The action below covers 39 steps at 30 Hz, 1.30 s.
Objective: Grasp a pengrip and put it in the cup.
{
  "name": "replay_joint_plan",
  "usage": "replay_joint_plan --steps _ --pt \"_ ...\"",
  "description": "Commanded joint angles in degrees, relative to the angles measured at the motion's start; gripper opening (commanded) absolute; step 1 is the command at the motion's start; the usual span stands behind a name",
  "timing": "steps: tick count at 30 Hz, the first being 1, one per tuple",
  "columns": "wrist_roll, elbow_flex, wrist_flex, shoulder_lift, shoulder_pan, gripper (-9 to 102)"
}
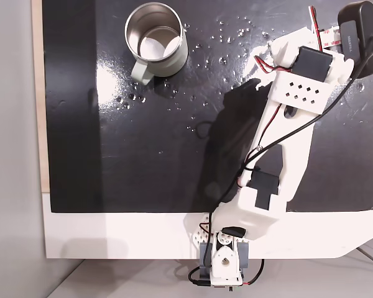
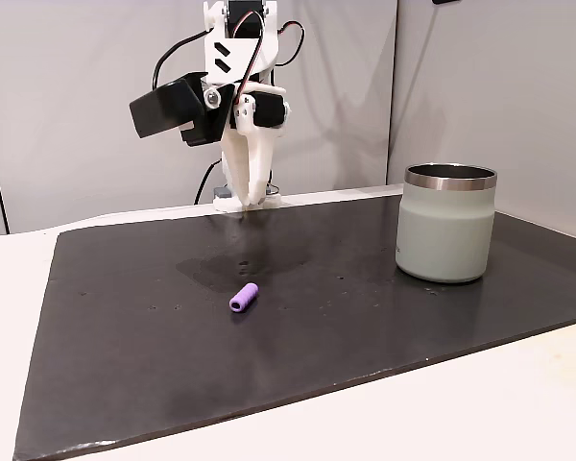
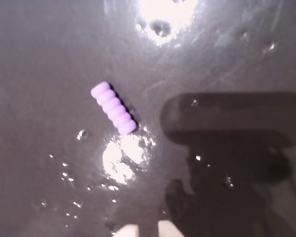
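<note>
Black mat on counter | pengrip lies free mid-mat, well apart from cup | fingers nearly together, empty | advice: spread them, straddle tube crosswise, then descend.

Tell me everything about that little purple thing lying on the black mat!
The pengrip is a tiny light-purple tube that looks like soft rubber, with rounded ridges along its side. In a fixed view one end shows a dark hole. It lies flat on its side on the glossy black mat, slanted in the wrist view, with small water droplets nearby. Nothing but the mat touches it: it lies apart from the cup, and the gripper hangs above the mat, not holding it.
</note>
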<state>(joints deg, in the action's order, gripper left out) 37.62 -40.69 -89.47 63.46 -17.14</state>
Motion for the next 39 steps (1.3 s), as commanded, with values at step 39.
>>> replay_joint_plan --steps 39 --pt "23.73 43.33 3.87 -37.35 -2.02 20"
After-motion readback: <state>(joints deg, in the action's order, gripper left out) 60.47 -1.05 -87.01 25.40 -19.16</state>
